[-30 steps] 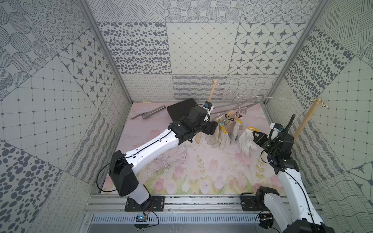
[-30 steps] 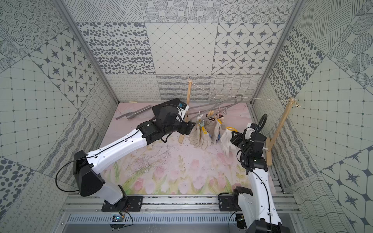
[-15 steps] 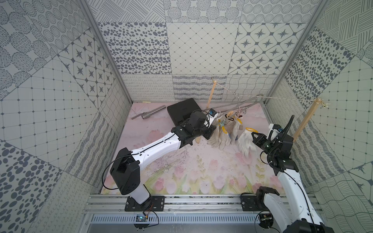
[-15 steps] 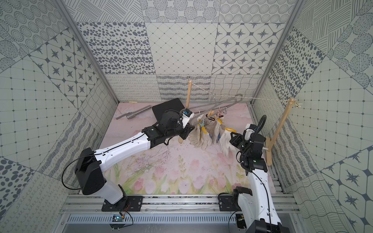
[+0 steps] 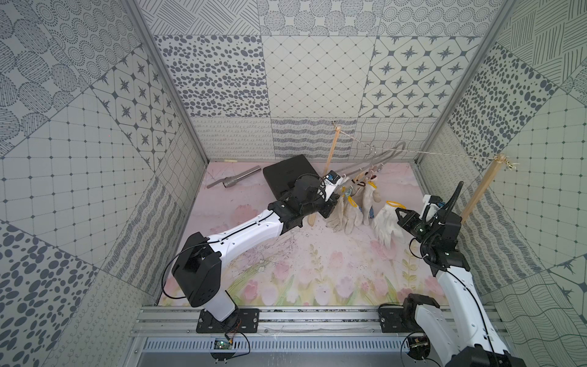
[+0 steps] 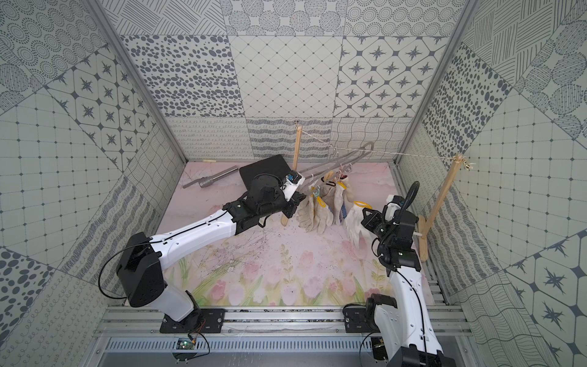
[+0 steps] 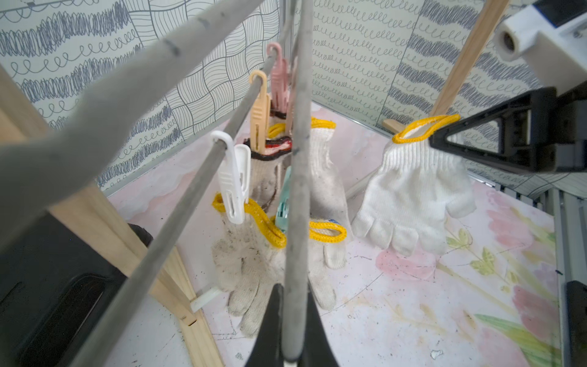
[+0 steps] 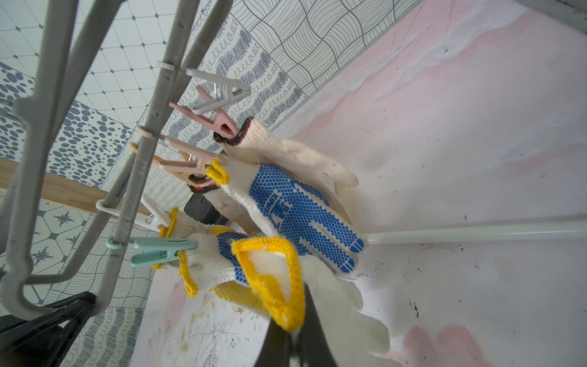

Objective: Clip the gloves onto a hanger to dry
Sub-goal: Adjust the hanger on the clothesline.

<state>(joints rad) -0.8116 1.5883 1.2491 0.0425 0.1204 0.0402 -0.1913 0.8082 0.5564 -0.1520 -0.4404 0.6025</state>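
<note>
The front of the counter (image 5: 317, 276) lies open. Farther back, clipped gloves (image 5: 347, 211) hang to the counter under the tilted hanger (image 7: 297, 190), hemmed by a wooden post (image 5: 332, 149), the string (image 5: 444, 154) overhead and a black tray (image 5: 284, 173); only a narrow gap separates them from the white glove (image 5: 386, 224)

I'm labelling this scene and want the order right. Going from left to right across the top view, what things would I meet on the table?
grey metal pipe → black flat pad → bunch of clipped gloves → clean white glove → right wooden post
</note>
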